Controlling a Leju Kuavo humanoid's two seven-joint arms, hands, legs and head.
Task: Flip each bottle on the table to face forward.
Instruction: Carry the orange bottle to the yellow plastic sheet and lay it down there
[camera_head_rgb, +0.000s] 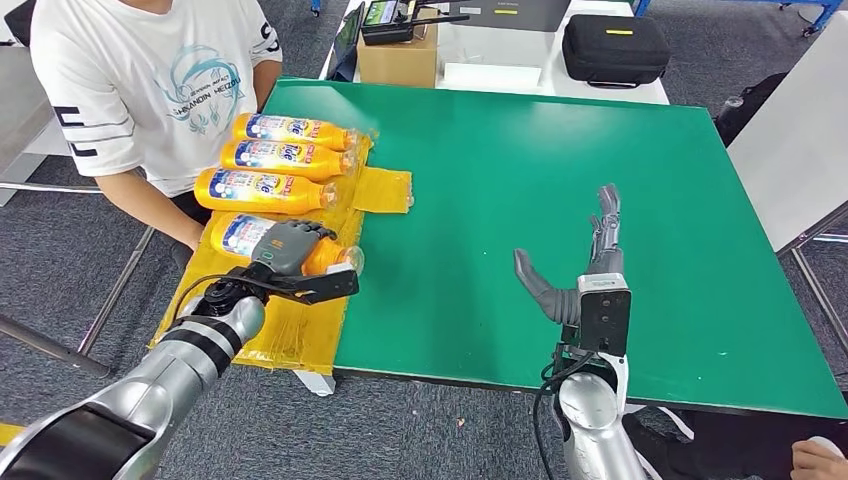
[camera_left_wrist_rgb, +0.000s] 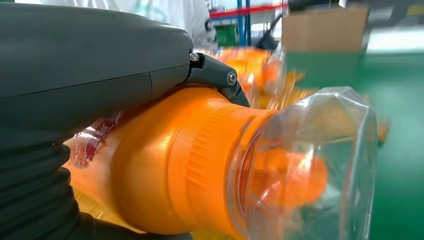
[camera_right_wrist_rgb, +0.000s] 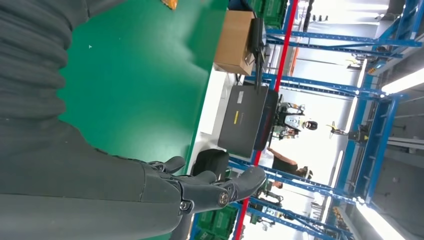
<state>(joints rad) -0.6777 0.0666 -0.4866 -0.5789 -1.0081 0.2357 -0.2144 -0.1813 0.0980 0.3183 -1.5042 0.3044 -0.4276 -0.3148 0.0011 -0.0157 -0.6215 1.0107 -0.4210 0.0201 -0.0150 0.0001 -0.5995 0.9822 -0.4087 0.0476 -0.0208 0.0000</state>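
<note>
Bottle (camera_head_rgb: 262, 243) number four is nearest the robot, just above the yellow mat (camera_head_rgb: 300, 330), gripped by the left hand (camera_head_rgb: 287, 247). Its smooth side might slip while turning. The right hand (camera_head_rgb: 585, 270) hovers open, holding nothing.

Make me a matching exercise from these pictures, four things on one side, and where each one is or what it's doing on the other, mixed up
Things:
1. left hand
2. right hand
3. cardboard box
4. black case

States:
A. open above the green table, holding nothing
B. beyond the table's far edge, toward its right
C. gripping the nearest orange bottle
D. beyond the table's far edge, with a device on top

Pairs: 1-C, 2-A, 3-D, 4-B
</note>
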